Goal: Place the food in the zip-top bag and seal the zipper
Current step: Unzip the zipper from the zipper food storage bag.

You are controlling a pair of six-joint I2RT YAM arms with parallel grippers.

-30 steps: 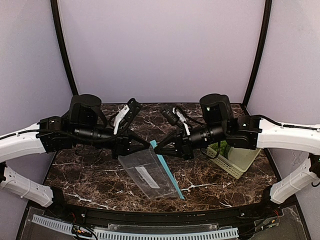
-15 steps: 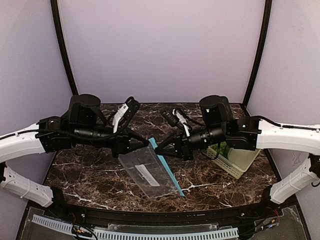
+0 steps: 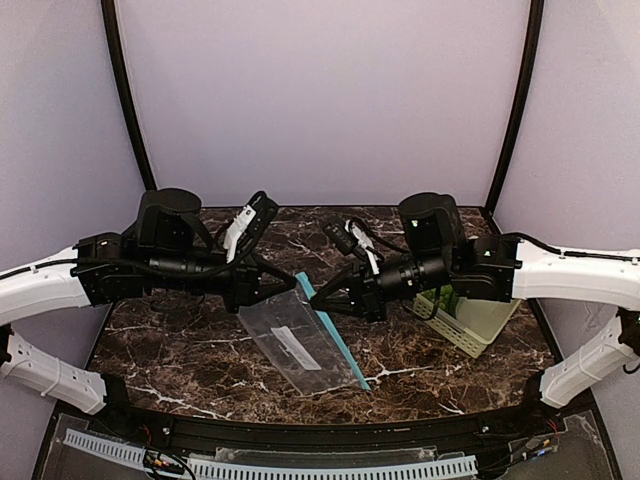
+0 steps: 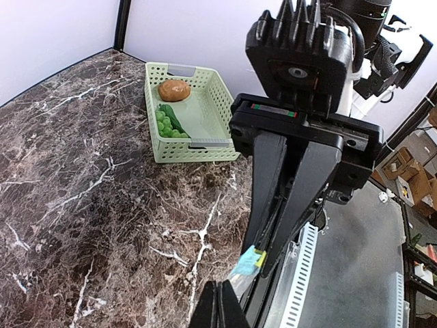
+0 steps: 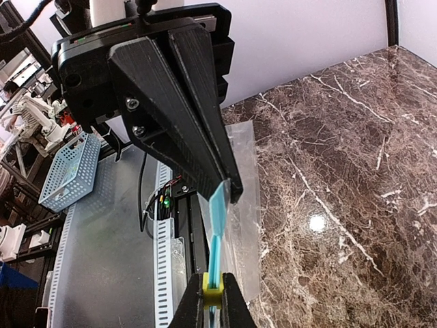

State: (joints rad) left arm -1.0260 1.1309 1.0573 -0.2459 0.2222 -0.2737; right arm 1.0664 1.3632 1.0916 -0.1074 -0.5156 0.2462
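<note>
— Where's the bag (image 3: 312,362)?
— Middle of the table (image 3: 180,350), slanting from the far centre towards the near edge. There's a white label (image 3: 292,348) on its clear face, and the zipper (image 5: 217,229) runs along its right side.
— And the claws?
— Both at the bag's far end, tip to tip, close together. The left claw (image 5: 230,191) is pressed together on the very end of the zipper, pinching the teal strip.
— The right one?
— The right claw (image 4: 262,262) is closed too. It's nipping the small yellow slider (image 5: 213,287) on the zipper, a short way along the strip from the left claw's tips.
— Is the bag flat on the table?
— Its far corner is up at the claws. Whether the rest lies flat, I cannot tell from here.
— And the food?
— In the basket (image 4: 194,152), on the right side of the table, partly under the right arm and well apart from the bag. The potato (image 4: 174,89) sits at one end. The green vegetable (image 4: 166,123) is just beside it, along one wall.
— Do those two touch?
— They're close, but I cannot tell whether they touch.
</note>
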